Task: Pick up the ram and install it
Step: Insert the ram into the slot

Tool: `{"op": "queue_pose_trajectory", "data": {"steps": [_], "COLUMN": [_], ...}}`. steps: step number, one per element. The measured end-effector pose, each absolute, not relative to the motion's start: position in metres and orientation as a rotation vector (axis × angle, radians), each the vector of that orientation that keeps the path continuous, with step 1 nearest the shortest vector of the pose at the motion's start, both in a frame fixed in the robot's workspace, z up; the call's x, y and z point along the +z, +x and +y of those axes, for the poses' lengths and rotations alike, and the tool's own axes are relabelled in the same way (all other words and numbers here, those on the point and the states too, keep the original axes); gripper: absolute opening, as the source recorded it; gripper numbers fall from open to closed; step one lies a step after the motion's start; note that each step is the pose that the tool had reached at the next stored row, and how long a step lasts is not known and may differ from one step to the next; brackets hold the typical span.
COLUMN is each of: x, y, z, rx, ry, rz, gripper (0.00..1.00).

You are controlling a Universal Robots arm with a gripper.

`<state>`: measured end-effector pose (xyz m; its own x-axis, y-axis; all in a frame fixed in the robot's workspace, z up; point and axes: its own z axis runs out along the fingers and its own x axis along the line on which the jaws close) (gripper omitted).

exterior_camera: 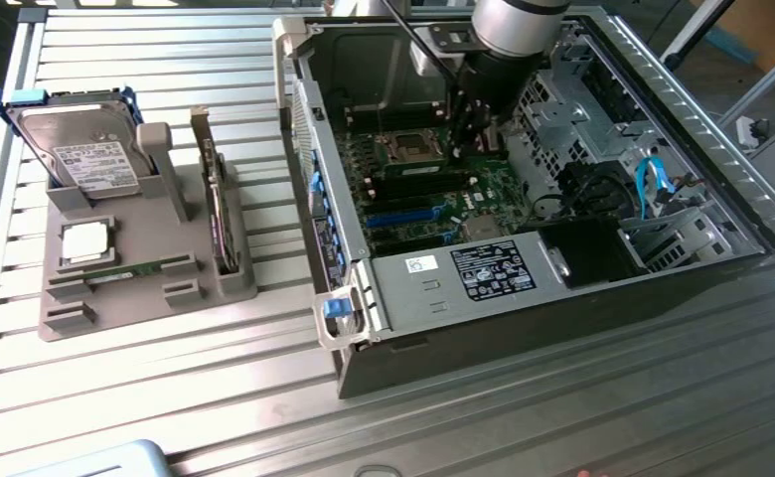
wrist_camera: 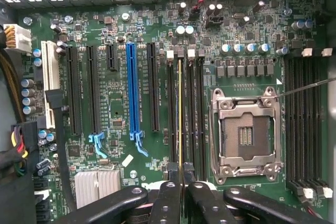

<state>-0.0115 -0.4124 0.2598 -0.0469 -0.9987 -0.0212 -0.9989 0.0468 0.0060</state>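
Observation:
My gripper point(wrist_camera: 181, 195) is shut on the ram point(wrist_camera: 180, 114), which I see edge-on as a thin yellowish line running along one of the black memory slots point(wrist_camera: 190, 108) next to the CPU socket point(wrist_camera: 245, 132). Whether the ram touches the slot or hangs just above it I cannot tell. In the exterior view, the arm reaches down into the open computer case point(exterior_camera: 361, 298), and the gripper point(exterior_camera: 474, 144) sits low over the green motherboard point(exterior_camera: 421, 214), near the middle of the case.
A grey fixture point(exterior_camera: 122, 298) on the slatted table at the exterior view's left holds a hard drive point(exterior_camera: 89, 154), an upright expansion card point(exterior_camera: 216, 209), a chip point(exterior_camera: 85, 241) and another green stick point(exterior_camera: 142, 270). More memory slots point(wrist_camera: 304, 119) lie beyond the socket. A blue cable point(exterior_camera: 650, 184) sits inside the case.

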Motion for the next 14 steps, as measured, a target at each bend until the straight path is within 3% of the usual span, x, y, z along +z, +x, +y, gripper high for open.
{"op": "queue_pose_trajectory", "data": {"steps": [14], "x": [0.2574], "y": [-0.0129], "z": [-0.4124], "rx": [0.023], "ry": [-2.175], "rz": [2.257], "gripper": [0.12]}}
